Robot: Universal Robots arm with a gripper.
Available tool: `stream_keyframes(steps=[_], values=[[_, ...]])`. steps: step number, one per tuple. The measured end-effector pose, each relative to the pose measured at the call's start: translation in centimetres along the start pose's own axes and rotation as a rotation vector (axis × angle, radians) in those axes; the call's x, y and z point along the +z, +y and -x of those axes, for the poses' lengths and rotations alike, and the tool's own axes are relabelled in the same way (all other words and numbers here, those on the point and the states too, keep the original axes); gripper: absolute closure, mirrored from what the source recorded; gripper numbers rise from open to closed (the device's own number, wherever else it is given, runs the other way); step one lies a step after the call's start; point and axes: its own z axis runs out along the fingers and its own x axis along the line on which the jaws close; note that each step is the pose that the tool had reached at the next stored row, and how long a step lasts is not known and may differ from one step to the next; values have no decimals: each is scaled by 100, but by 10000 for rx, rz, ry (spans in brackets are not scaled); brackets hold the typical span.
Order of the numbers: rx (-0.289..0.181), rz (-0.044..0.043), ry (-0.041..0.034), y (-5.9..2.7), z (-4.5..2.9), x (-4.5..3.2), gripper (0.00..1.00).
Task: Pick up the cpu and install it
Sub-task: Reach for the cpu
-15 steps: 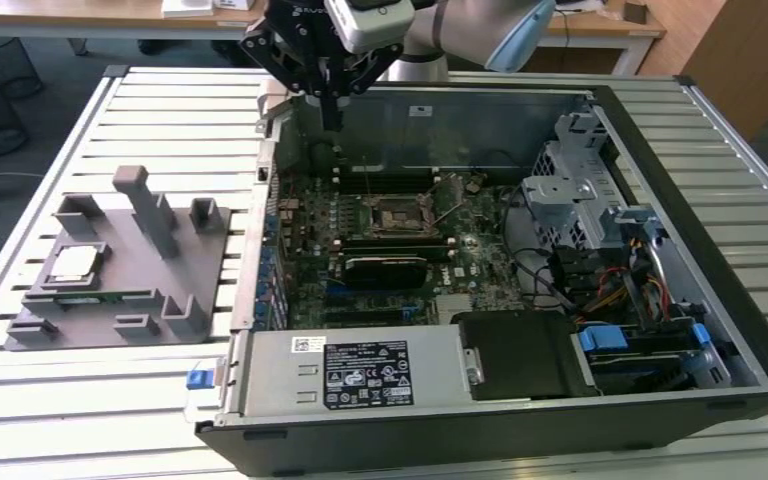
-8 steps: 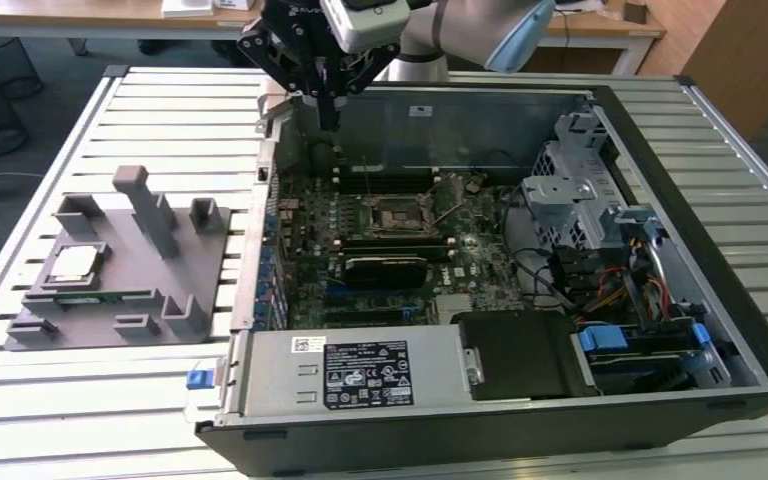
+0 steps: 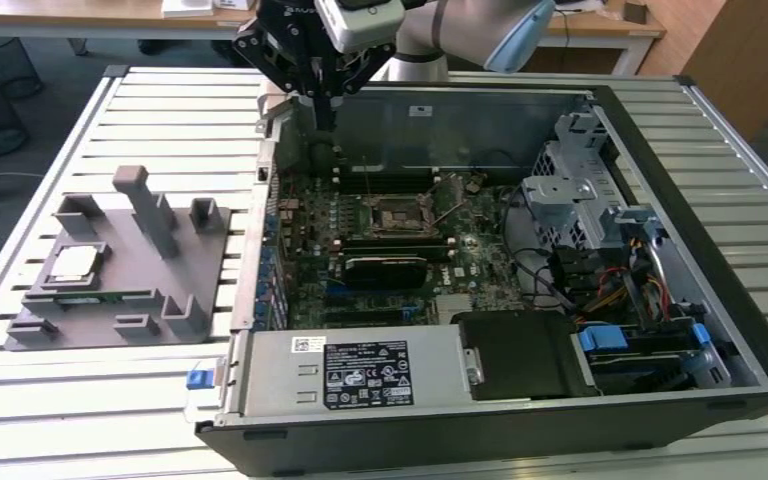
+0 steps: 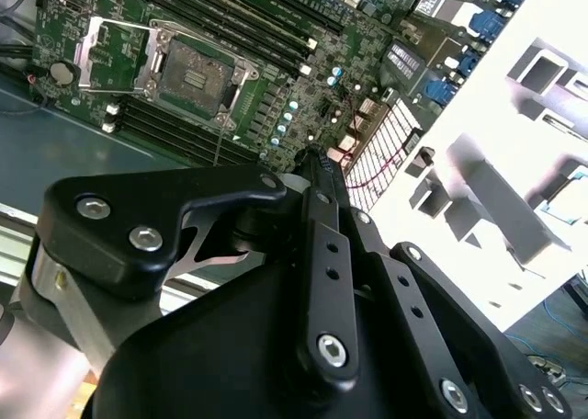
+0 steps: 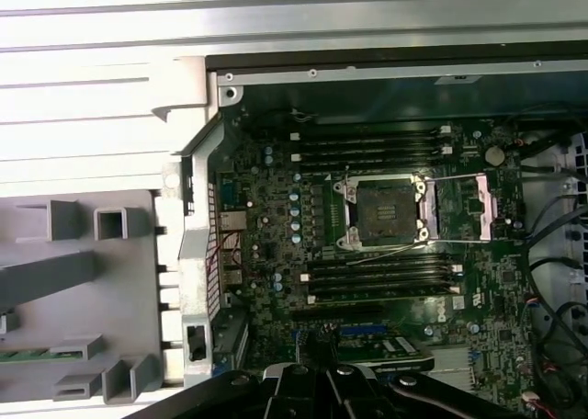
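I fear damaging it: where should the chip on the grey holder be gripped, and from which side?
Probably by two opposite edges of the chip, coming straight down from above: it lies flat, metal top up, on the grey holder.

Slatted pale metal table (image 3: 157, 100); grey moulded parts holder (image 3: 144, 282) lying on it toward the exterior view's left; open black computer case (image 3: 518, 428) just beside, toward the right.

The grey holder (image 5: 129, 290) runs off the first wrist view's edge, its green strip (image 5: 28, 354) possibly memory.
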Motion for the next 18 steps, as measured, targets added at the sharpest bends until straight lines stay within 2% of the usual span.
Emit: stream_keyframes(steps=[18], values=[[0, 0, 0, -5, -65, -2, 89]])
